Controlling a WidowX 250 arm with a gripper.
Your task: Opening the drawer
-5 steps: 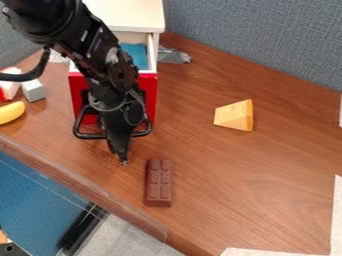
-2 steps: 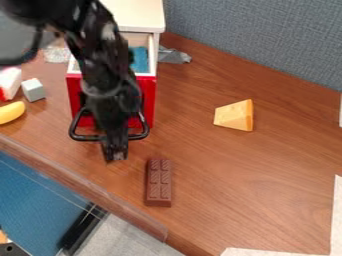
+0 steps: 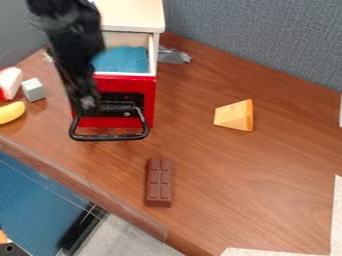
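The gripper (image 3: 87, 103) hangs over the left part of the drawer's red front, above the handle's left side. The drawer (image 3: 146, 86) stands open out of the white cabinet (image 3: 133, 16), with a blue thing (image 3: 127, 60) lying inside it. Its black loop handle (image 3: 110, 137) sticks out from the front and lies low over the table. The arm hides the drawer's left edge and part of the cabinet. Whether the gripper touches the handle's upper left part cannot be made out.
A chocolate bar (image 3: 159, 183) lies in front of the drawer, and a cheese wedge (image 3: 234, 115) to the right. At the left are a yellow banana-like piece (image 3: 11, 112), a grey block (image 3: 33, 90) and a red-and-white piece (image 3: 9, 83). Grey cloth (image 3: 174, 56) lies beside the cabinet.
The gripper has moved up and left, away from the space in front of the handle. The drawer front shifted slightly left between the two earlier frames and has since kept its place.
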